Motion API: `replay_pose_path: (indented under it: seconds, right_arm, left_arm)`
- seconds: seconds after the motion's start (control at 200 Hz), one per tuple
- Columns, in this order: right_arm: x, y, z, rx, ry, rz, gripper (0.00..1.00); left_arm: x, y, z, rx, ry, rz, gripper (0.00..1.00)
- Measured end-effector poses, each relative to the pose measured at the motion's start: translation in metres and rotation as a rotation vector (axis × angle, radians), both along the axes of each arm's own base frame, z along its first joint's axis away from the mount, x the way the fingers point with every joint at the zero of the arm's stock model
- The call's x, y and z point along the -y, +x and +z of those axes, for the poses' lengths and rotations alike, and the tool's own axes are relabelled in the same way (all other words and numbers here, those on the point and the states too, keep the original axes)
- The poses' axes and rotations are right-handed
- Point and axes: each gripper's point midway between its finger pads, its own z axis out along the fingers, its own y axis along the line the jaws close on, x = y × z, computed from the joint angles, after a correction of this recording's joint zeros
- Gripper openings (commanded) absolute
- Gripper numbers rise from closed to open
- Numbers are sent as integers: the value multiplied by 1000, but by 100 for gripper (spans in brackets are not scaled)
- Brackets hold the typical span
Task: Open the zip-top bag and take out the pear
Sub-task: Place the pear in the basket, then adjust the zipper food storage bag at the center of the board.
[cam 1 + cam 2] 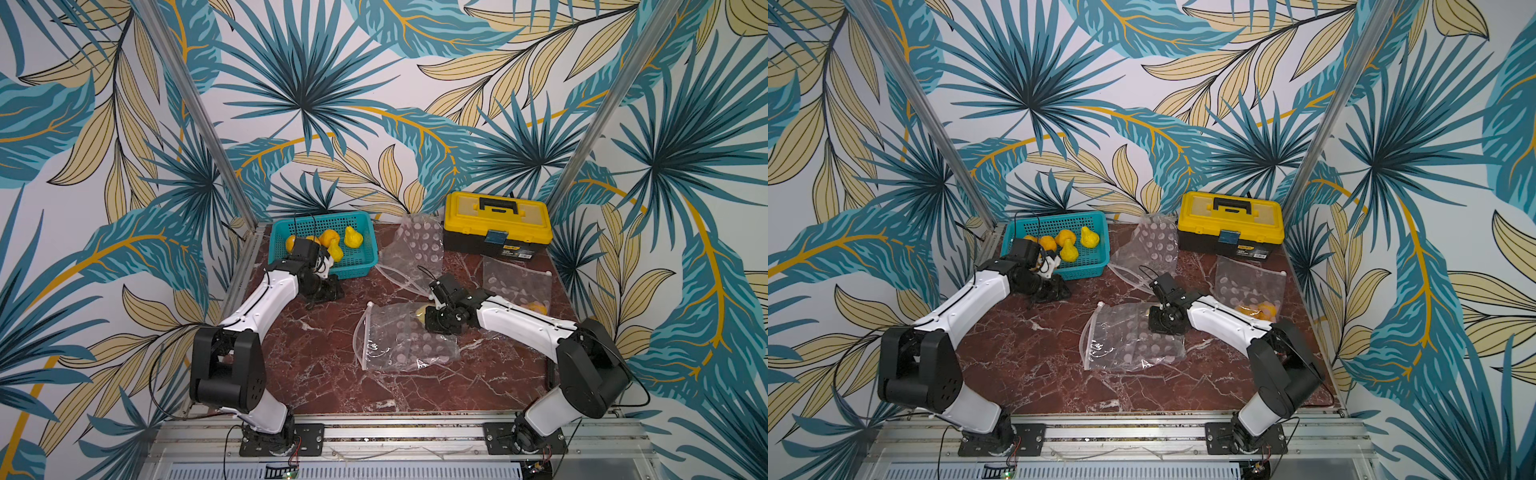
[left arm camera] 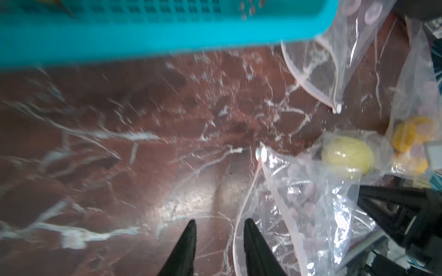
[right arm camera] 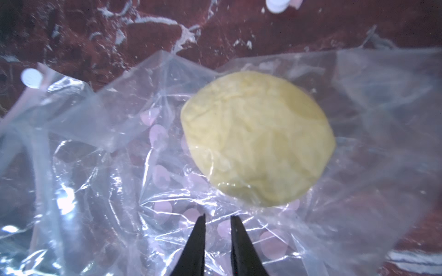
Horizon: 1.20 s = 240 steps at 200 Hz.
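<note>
**Pear in the bag, right arm over it**

Lying flat mid-table is the bag (image 1: 405, 336), clear with pale dots, its zip edge toward the left arm and a white slider at the far end. The pear (image 3: 257, 138) sits inside at the bag's closed end, pale yellow under the plastic (only a sliver shows in a top view (image 1: 422, 312), beside the right wrist). The right gripper (image 3: 217, 221) hangs over that end, its fingers a narrow gap apart with nothing between them, tips just short of the pear. The left gripper (image 2: 220, 227) is low over bare table (image 1: 324, 374), between the teal basket (image 1: 361, 266) and the bag's zip edge, its fingers parted and empty. The basket holds yellow pears and orange fruit. Two more dotted bags lie near the yellow toolbox (image 1: 497, 222) at the back.
</note>
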Motion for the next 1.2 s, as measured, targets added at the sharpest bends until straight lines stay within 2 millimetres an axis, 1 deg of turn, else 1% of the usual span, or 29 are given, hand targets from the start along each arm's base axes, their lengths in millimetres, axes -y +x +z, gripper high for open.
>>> replay_pose_path:
  seconds: [0.1, 0.16, 0.215, 0.27, 0.355, 0.526, 0.631, 0.706, 0.836, 0.976, 1.091, 1.202]
  right_arm:
    - [3, 5, 13, 27, -13, -1, 25]
    - [7, 9, 17, 37, -23, -4, 28]
    - [13, 13, 21, 42, -34, -16, 30]
    - [20, 17, 22, 47, -44, -29, 33]
    - [36, 25, 23, 46, -60, -63, 38]
    - [66, 44, 29, 63, -71, -129, 50]
    - [78, 55, 34, 76, -64, -157, 55]
    - [82, 65, 36, 75, -47, -172, 58]
    - [82, 83, 30, 52, -12, -185, 60]
    - [78, 102, 13, 5, 31, -190, 60]
    - [79, 106, -3, -41, 44, -199, 60]
    - [81, 102, -11, -79, 44, -216, 58]
  left_arm:
    - [17, -31, -18, -57, -83, -18, 31]
    - [25, -42, -24, -75, -122, -23, 31]
    - [32, -48, -27, -82, -154, -25, 30]
    - [40, -53, -30, -86, -180, -36, 29]
    - [54, -58, -33, -88, -215, -56, 28]
    - [76, -66, -35, -92, -265, -88, 27]
    - [87, -67, -37, -94, -284, -105, 27]
    - [93, -66, -41, -99, -288, -111, 26]
    - [100, -65, -54, -121, -281, -115, 25]
    - [97, -68, -74, -147, -243, -103, 25]
    - [88, -76, -95, -186, -195, -86, 24]
    - [89, -75, -96, -182, -199, -91, 24]
